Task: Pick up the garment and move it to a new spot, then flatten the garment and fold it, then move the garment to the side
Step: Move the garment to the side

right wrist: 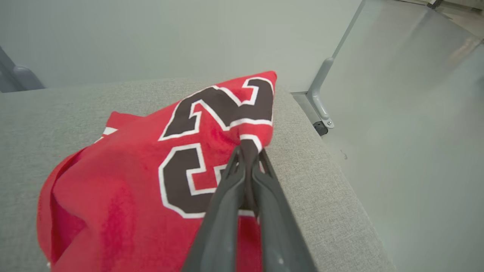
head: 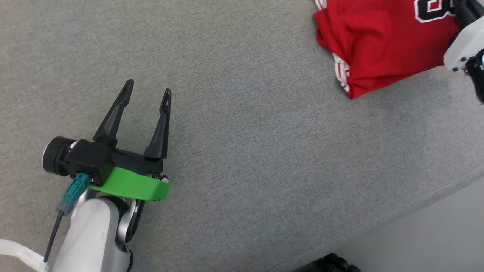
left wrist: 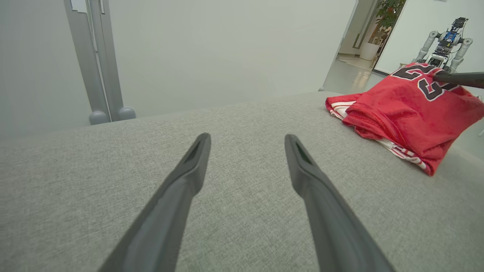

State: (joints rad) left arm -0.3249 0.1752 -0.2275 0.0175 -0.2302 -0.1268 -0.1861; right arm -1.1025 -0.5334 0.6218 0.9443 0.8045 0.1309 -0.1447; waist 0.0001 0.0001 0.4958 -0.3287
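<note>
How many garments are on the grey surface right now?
1. A red jersey lies bunched at the right edge of the grey surface, the right gripper shut on it. Another could lie past the head view's frame.

Grey fabric bench (head: pixel 264 158), woven texture. 2 grey posts (left wrist: pixel 99 64) stand beyond its far edge. Potted plant (left wrist: pixel 387 13) stands in a doorway past its right corner.

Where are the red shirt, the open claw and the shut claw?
red shirt (head: pixel 382 41), head view, plain red middle
left gripper (head: pixel 148 86), head view, between its open fingertips
right gripper (right wrist: pixel 248 151), right wrist view, between fingertips pinching shirt
</note>
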